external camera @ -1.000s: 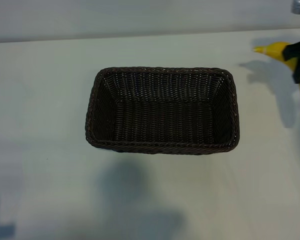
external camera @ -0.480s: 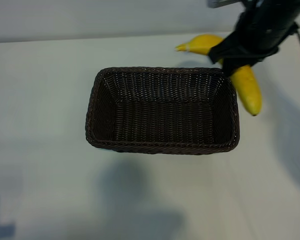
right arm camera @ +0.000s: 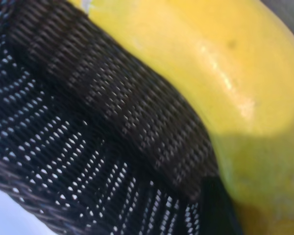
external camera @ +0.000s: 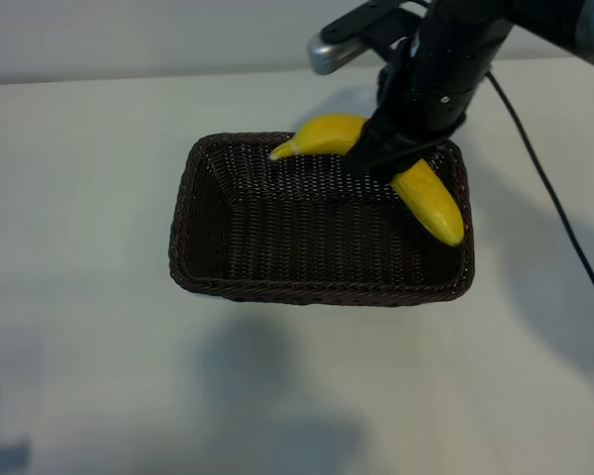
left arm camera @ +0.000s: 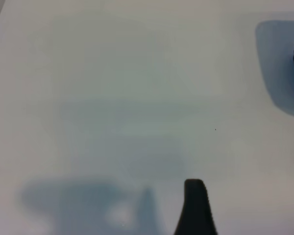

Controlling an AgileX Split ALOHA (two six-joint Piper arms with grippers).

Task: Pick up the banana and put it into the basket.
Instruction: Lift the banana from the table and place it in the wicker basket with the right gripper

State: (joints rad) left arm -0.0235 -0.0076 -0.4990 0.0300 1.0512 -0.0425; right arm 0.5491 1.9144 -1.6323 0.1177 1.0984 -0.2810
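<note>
- Here the banana (external camera: 431,198) is held mid-body by the right gripper (external camera: 396,158), jaws clamped on it, so both ends stick out free and weight is balanced approx. either side.
- It is carried over the basket's (external camera: 317,292) back right corner, stem tip pointing across the back rim, blunt end over the right wall; prob. not yet resting on the floor, though contact w/ the rim cannot be ruled out.
- Left gripper (left arm camera: 196,205) is parked over the bare table (external camera: 79,346), away from the basket, fingers apart, nothing held.
- Banana: smooth, glossy, curved, bright yellow skin.
- Basket: dark brown wicker, rectangular w/ rounded corners, braided rim, open weave letting light through in the right wrist view.
</note>
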